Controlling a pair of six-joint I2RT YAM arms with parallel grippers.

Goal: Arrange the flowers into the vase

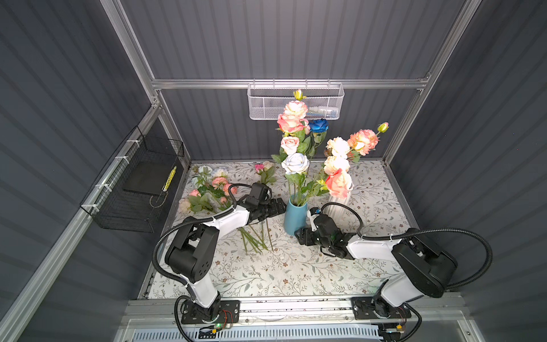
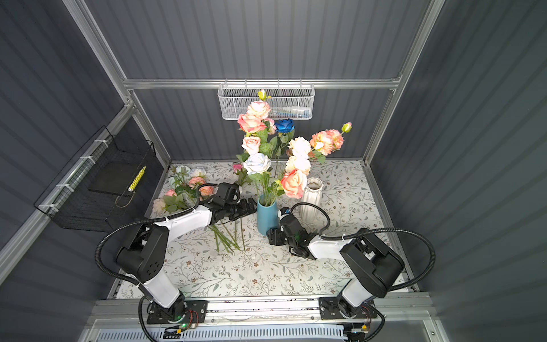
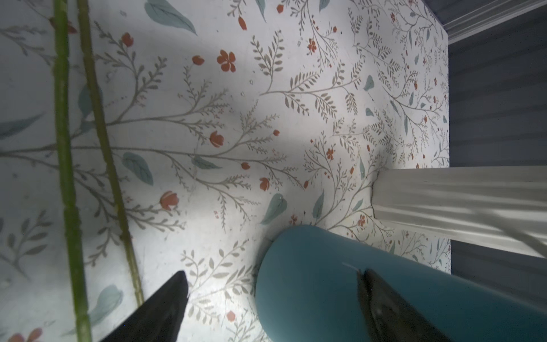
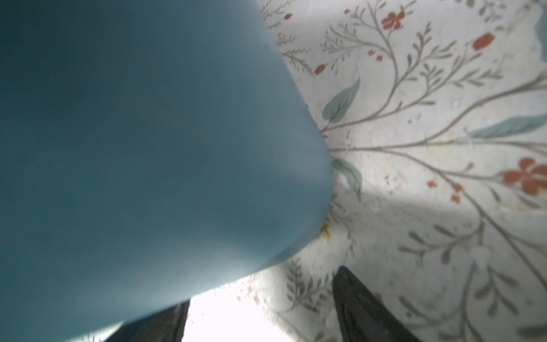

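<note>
flowers [image 1: 296, 139] mostly upright in blue vase [image 1: 295, 217]; others heaped on table [image 1: 296, 272], far left. white vase [image 2: 313, 185] rim clear in a top view, bloom-covered elsewhere. left gripper [image 1: 282, 207], right gripper [image 1: 299, 235] beside blue vase, jaws apart.

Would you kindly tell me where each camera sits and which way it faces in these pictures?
Both top views: high overhead behind the left arm and right arm, looking down and forward at the table; both show, flanking the blue vase.
Left wrist: low on the left arm, looking past open left fingers at the blue vase, white vase and two loose stems.
Right wrist: on the right arm, close up to the blue vase; open right fingers show.
Shared: every view shows the blue vase.
</note>
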